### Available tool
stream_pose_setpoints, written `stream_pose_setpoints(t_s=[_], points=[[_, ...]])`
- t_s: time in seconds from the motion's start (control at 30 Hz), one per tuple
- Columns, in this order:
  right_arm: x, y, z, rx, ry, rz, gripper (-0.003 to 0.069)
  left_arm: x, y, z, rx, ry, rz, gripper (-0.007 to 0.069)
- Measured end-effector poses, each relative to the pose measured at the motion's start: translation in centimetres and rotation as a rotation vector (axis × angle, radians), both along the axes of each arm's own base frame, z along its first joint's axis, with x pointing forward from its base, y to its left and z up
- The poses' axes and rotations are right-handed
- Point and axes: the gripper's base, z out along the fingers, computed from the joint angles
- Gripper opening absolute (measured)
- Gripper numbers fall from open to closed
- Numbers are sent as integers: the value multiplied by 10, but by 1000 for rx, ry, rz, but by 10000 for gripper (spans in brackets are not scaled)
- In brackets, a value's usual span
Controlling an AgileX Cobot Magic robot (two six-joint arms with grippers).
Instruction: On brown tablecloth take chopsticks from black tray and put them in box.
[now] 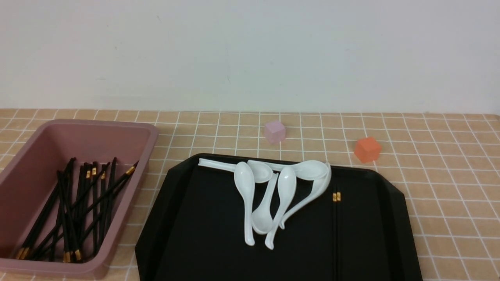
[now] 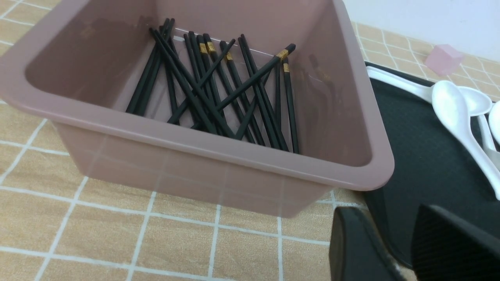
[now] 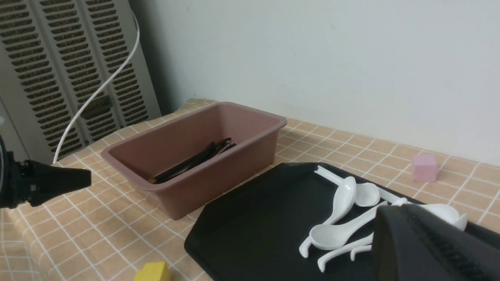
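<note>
Nearest, the left hand [image 2: 390, 222]: only two dark fingers [image 2: 357, 246] show, cut off by the frame; they stand apart with nothing between them, so released. The right hand [image 3: 425, 242] is one dark bulk in its own wrist view, the rest out of frame; it is clenched. Neither hand shows in the front view.

A yellow block [image 3: 153, 272], half cut off, sits on the brown tablecloth [image 1: 449, 203] covering the bench.

The black tray [image 1: 203, 234] has its near edge running out of the front view. On its right part lies a pair of chopsticks [image 1: 336, 203], side by side, black on black (only the two gold bands at the far ends read clearly; the shafts are faint). White spoons [image 1: 273, 195] are heaped over the tray's far middle, overlapping, count uncertain; the pair lies just right of the heap.

The box [image 1: 152, 134] is just beside the tray's left side, its near left corner cut off. Inside is a loose crossed heap of chopsticks [image 1: 74, 210], with gold bands at both ends of the heap.

Beyond the tray a pink cube [image 1: 275, 131] and an orange cube [image 1: 367, 149] sit on the cloth, well apart; then a plain pale wall [image 1: 250, 50]. Past the box, in the right wrist view, are a ribbed grey grille [image 3: 70, 58] and a white cable [image 3: 105, 82].
</note>
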Motion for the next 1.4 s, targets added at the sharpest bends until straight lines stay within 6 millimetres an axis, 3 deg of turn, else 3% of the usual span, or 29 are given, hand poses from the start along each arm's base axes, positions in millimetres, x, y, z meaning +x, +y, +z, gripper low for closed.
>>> stream_pose_setpoints(t_s=[0.23, 0.5, 0.7, 0.9, 1.4], points=[[2, -1, -25, -105, -51, -45, 34, 0, 0, 0, 0, 0, 0, 239], [12, -17, -78, -192, 31, -414, 41, 0, 0, 0, 0, 0, 0, 239], [16, -30, -103, -242, 102, -660, 44, 0, 0, 0, 0, 0, 0, 239], [15, -36, -108, -267, 153, -757, 50, 0, 0, 0, 0, 0, 0, 239], [14, -31, -110, -290, 170, -653, 67, 0, 0, 0, 0, 0, 0, 239]])
